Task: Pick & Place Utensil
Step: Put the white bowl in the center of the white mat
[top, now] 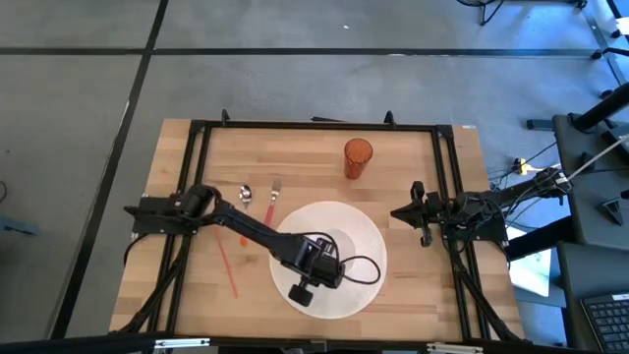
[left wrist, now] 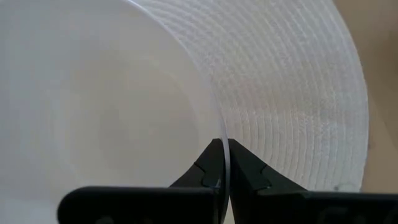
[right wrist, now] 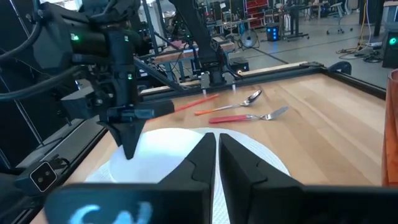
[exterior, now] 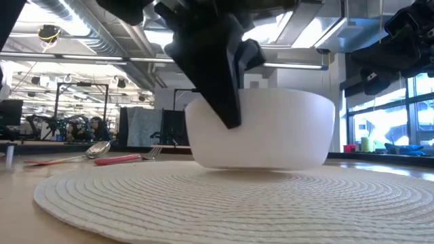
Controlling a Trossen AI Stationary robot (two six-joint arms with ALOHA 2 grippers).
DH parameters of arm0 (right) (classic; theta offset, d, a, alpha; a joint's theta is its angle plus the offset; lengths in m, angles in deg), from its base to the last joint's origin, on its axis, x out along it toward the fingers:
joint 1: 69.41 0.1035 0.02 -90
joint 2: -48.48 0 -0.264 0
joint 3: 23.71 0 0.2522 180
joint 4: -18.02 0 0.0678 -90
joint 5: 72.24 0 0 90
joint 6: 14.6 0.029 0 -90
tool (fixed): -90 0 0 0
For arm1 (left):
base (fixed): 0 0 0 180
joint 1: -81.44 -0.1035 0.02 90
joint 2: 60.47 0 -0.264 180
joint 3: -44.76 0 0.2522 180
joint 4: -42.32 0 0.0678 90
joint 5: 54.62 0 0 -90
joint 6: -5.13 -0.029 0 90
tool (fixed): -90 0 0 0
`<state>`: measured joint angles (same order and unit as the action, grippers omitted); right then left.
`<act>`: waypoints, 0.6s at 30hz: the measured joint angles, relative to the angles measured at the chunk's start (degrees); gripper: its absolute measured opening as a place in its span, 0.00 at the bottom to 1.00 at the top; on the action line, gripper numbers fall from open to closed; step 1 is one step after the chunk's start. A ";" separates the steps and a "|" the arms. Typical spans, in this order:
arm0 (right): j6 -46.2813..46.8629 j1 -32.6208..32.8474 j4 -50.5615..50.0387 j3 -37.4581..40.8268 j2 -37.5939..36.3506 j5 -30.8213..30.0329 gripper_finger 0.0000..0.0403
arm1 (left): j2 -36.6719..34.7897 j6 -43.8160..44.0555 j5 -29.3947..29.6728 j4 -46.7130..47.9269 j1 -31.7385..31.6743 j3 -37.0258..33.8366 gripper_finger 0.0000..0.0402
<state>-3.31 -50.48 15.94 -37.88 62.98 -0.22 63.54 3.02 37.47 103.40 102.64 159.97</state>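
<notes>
A white bowl sits on a round white woven placemat in the middle of the table. My left gripper comes down over the bowl's near side and is shut on its rim. A red-handled spoon and a red-handled fork lie flat on the wood left of the mat, toward the far side. They also show in the right wrist view as spoon and fork. My right gripper is shut and waits at the table's right side. My left gripper holds the bowl by its thin rim, one finger inside the bowl and the other outside. It comes from above, pointing down. The bowl stands upright with its base on the placemat.
An orange cup stands near the table's far edge, right of the fork. A thin red stick lies on the wood left of the mat. Black frame rails run along the table's sides. Bare wood shows right of the cup.
</notes>
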 joint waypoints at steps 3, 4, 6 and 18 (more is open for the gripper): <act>0.00 0.00 0.02 0.00 0.00 0.00 0.05 | 0.00 1.00 0.37 -0.14 -0.58 0.00 0.01; 0.01 0.00 0.02 0.00 0.00 0.00 0.05 | 0.00 1.00 0.42 -0.13 -0.68 0.00 0.01; 0.08 0.00 0.02 0.00 0.00 0.00 0.05 | 0.00 1.14 0.32 -0.16 -0.80 0.00 0.01; 0.34 0.00 0.02 0.00 0.00 0.02 0.05 | 0.00 1.10 -3.62 -0.38 -0.78 -0.02 0.05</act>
<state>-2.97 -50.48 15.97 -37.88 62.98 -0.20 63.54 4.13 33.85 103.02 101.87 159.95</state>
